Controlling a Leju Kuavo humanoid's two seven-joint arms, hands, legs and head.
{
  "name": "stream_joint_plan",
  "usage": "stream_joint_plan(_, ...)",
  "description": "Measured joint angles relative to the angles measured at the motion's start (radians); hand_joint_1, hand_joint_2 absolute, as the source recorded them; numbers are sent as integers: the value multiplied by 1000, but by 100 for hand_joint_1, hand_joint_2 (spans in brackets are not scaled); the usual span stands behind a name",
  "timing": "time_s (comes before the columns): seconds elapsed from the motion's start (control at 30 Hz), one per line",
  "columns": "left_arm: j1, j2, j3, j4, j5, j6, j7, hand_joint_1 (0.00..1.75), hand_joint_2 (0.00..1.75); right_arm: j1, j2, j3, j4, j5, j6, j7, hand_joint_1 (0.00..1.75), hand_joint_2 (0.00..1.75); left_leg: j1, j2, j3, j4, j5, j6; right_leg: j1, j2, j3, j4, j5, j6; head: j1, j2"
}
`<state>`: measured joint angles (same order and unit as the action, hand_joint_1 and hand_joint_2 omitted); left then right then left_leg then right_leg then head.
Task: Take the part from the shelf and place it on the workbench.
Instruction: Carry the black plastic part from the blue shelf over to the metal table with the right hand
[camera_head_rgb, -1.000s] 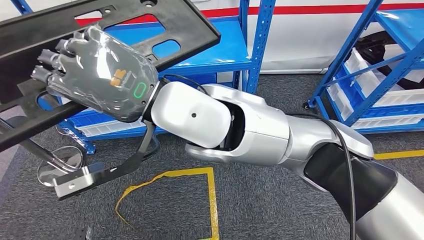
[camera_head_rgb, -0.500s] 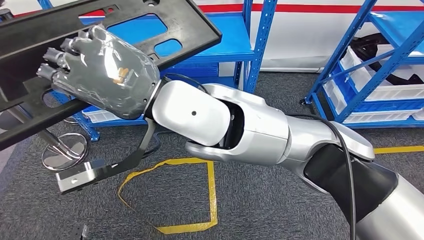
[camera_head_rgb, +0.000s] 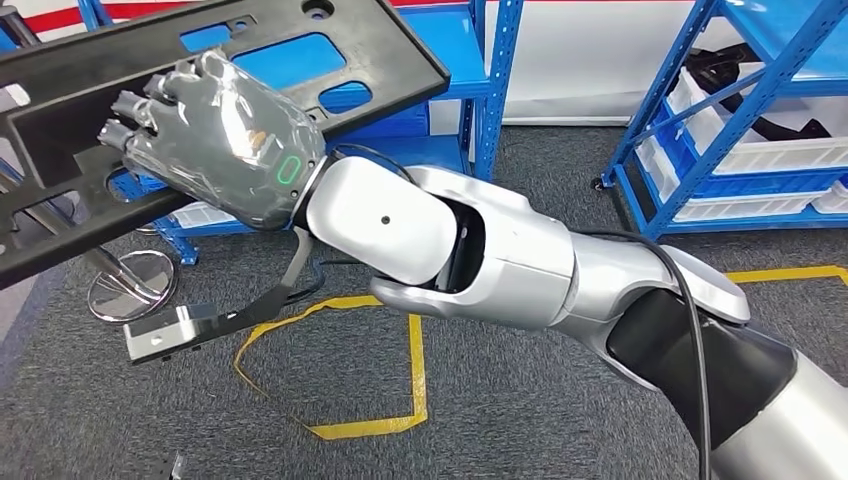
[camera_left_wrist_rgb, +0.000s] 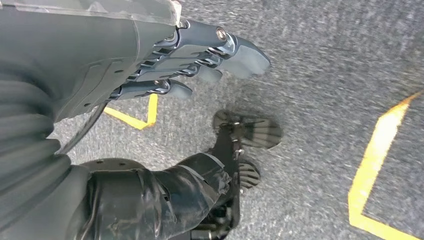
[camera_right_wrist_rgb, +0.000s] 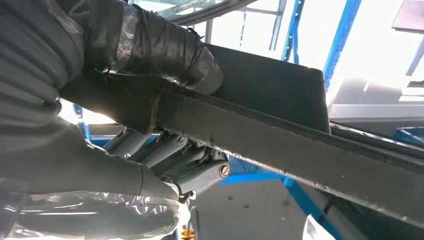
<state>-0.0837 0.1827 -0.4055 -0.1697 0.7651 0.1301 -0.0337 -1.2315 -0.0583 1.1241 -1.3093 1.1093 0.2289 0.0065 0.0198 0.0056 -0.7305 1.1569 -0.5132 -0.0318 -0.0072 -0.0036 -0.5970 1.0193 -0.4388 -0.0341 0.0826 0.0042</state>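
The right robot hand grips the black part by one edge, far left. Long and stiff, it looks prone to swing. The left robot hand hangs empty, fingers apart.

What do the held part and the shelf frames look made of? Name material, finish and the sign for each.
Black part: probably moulded plastic, matte; thin flat panel with clean cut-outs and dull sheen.
Shelf frames: likely steel, glossy blue paint; slim uprights with rows of punched holes.

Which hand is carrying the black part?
The right hand grips the black part, held up before the blue shelves. The left hand hangs above the floor, holding nothing.
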Motion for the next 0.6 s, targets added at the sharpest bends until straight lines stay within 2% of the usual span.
stream_joint_plan(0.03, -1, -1, 0, 0, 0, 0, 0, 0, 175, 0, 0, 1, 2, 0, 0, 0, 175, 175, 1, 0, -10, 58, -35, -4, 0, 0, -12, 0, 9, -1, 0, 0)
stream_joint_plan(0.07, -1, -2, 0, 0, 0, 0, 0, 0, 175, 0, 0, 2, 5, 0, 0, 0, 175, 175, 2, 0, -10, 99, -45, -8, -1, 0, -25, 2, 18, 0, 0, 0)
stream_joint_plan(0.1, -2, -3, 0, 0, 0, 0, 0, 0, 175, 0, 0, 2, 8, 0, 0, 0, 175, 175, 5, 0, 1, 115, -34, -12, -2, 0, -39, 4, 27, 2, 0, 0)
stream_joint_plan(0.13, -3, -3, -1, 0, 0, -1, 0, 0, 175, 0, 0, 3, 11, 0, 0, 0, 175, 175, 7, 0, 25, 103, -7, -16, -3, 0, -54, 8, 35, 5, 0, 0)
stream_joint_plan(0.17, -3, -4, -2, 0, 0, -1, -1, 0, 175, 0, 0, 3, 14, 0, 1, 0, 175, 175, 11, 0, 62, 66, 21, -20, -6, 0, -70, 13, 43, 9, 0, 0)
stream_joint_plan(0.2, -5, -4, -2, 0, 0, -2, -2, 0, 175, 0, 1, 4, 15, 0, 1, 0, 175, 175, 13, 0, 104, 12, 29, -25, -7, 1, -85, 19, 50, 15, 0, 0)
stream_joint_plan(0.23, -6, -5, -3, 0, 0, -2, -3, 0, 175, 0, 1, 3, 17, -1, 1, 0, 175, 175, 11, -3, 147, -50, 23, -24, -8, 2, -96, 24, 56, 22, 0, 0)
stream_joint_plan(0.27, -8, -5, -4, 0, 0, -2, -4, 0, 175, 0, 2, 3, 18, -3, 2, 0, 175, 175, 9, -6, 175, -96, 11, -17, -7, 2, -102, 25, 64, 28, 1, 0)
stream_joint_plan(0.3, -9, -6, -5, 0, 0, -2, -6, 0, 175, -1, 2, 3, 19, -7, 4, 0, 175, 175, 5, -9, 190, -124, -2, -10, -6, 2, -104, 24, 73, 34, 2, 0)
stream_joint_plan(0.37, -10, -6, -5, 0, 0, -3, -10, 0, 175, -1, 3, 4, 21, -14, 7, 0, 175, 175, 4, -11, 190, -134, 6, 8, -5, 2, -103, 19, 85, 43, 5, 0)
stream_joint_plan(0.4, -9, -7, -6, 0, 0, -3, -10, 0, 175, 1, 3, 4, 22, -16, 9, -1, 175, 175, 6, -10, 185, -135, 12, 14, -5, 2, -107, 26, 75, 46, 6, 0)
stream_joint_plan(0.43, -8, -8, -6, 0, 0, -3, -10, 0, 175, 3, 3, 4, 23, -18, 10, -1, 175, 175, 7, -8, 178, -135, 18, 22, -4, 3, -116, 50, 47, 50, 9, 0)
stream_joint_plan(0.47, -7, -8, -6, 0, 0, -3, -10, 0, 175, 4, 3, 4, 24, -19, 12, -1, 175, 175, 7, -6, 170, -134, 26, 32, -4, 2, -129, 93, 3, 52, 13, 0)
stream_joint_plan(0.53, -7, -9, -6, 0, 0, -3, -9, 0, 175, 8, 3, 4, 24, -21, 12, -1, 175, 175, -1, -4, 146, -127, 41, 46, -2, 2, -161, 223, -89, 50, 19, 0)
stream_joint_plan(0.57, -7, -9, -6, 0, 0, -2, -7, 0, 175, 10, 3, 4, 25, -21, 12, -1, 175, 175, -6, -4, 135, -124, 47, 51, 0, 2, -169, 279, -110, 47, 20, 0)
stream_joint_plan(0.6, -6, -9, -6, 0, 0, -2, -6, 0, 175, 13, 3, 4, 25, -22, 13, -1, 175, 175, -11, -5, 123, -120, 53, 54, 2, 2, -165, 307, -110, 42, 20, 0)
